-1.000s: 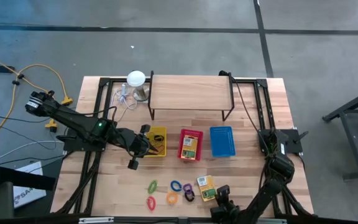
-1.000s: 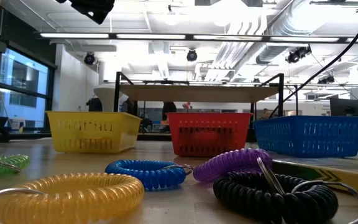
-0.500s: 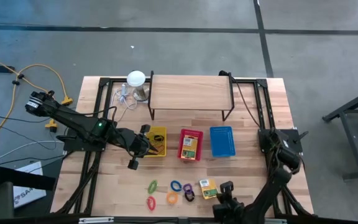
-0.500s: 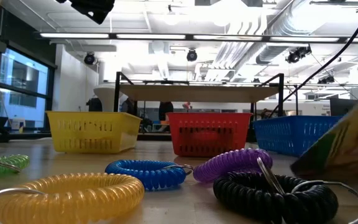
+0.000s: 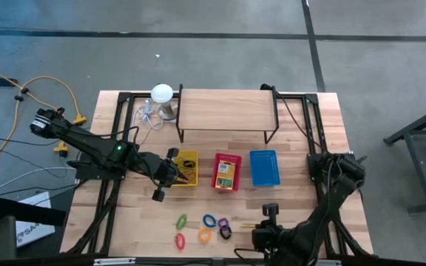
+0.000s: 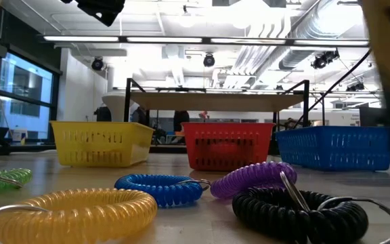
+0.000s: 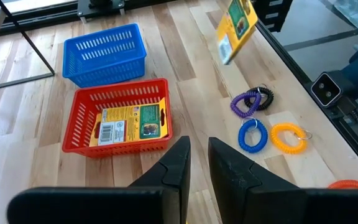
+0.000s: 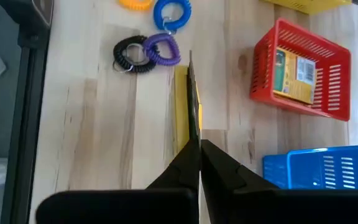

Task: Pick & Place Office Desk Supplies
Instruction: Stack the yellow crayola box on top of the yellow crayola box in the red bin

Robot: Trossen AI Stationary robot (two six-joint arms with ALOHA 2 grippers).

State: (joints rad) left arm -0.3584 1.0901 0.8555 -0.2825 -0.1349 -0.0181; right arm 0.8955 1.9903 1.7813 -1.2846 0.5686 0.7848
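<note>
While I watch worktop (image 5: 302, 125): wooden shelf (image 5: 226, 111) at back, yellow basket (image 5: 186, 168), red basket (image 5: 227, 171) with one card box (image 7: 129, 122) flat inside, blue basket (image 5: 264, 168). Right end effector (image 8: 194, 146) clenched on second card box (image 7: 236, 27), held edge-up above worktop front, long axis in line with fingers. Left end effector (image 7: 196, 163) beside yellow basket, fingers slightly parted, grasping nothing. Coil rings (image 5: 213, 225) lie near front.
</note>
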